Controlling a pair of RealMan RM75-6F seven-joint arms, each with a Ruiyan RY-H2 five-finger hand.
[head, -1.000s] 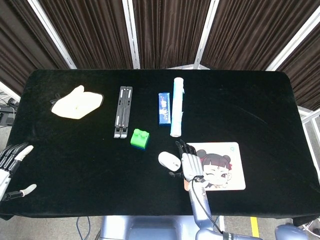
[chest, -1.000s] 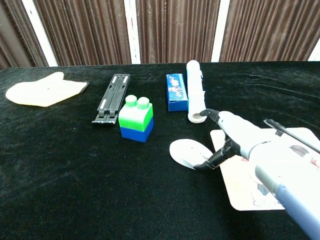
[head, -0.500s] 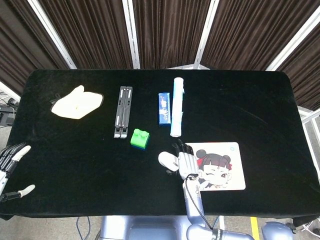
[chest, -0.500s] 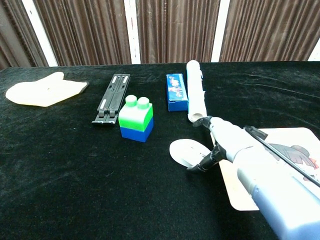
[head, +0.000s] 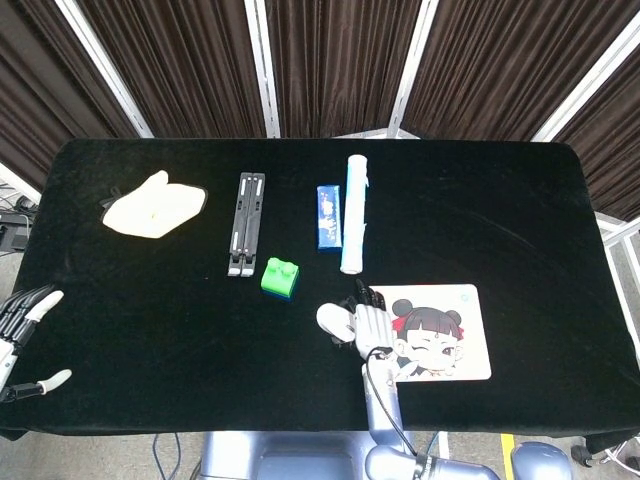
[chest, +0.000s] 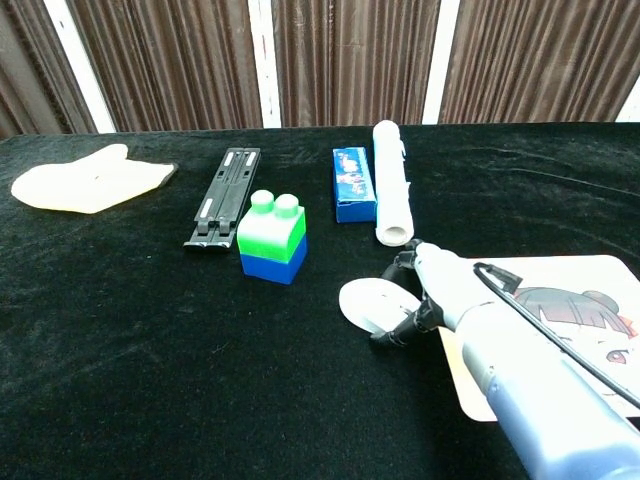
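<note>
Since the earlier frames the right hand (head: 366, 323) has slid leftward off the cartoon-printed mouse pad (head: 450, 335) and now sits against the white oval computer mouse (head: 334, 319); in the chest view that hand (chest: 425, 290) has its fingers curled down beside the mouse (chest: 368, 304), with the thumb touching the mouse's near right edge. Whether the fingers actually clasp the mouse cannot be told from either view (the arm covers most of the contact).

Taking the mouse as the landmark: it lies on the black cloth-covered table (head: 520, 220), and the mouse pad is just beside it on the right, apart from it. A green-over-blue toy building block (head: 281, 277) stands a little beyond it and to the left. Farther beyond the mouse lie a white rolled tube (head: 354, 212) and, touching or nearly touching the tube's left side, a blue rectangular box (head: 329, 216). A black folded stand of two long bars (head: 246, 223) lies beyond and left of the block. Well to the far left of the mouse is a cream-coloured cloth glove (head: 154, 205).

At the table's near left edge, well apart from the mouse, the left hand (head: 22, 330) holds nothing, its fingers spread wide.
</note>
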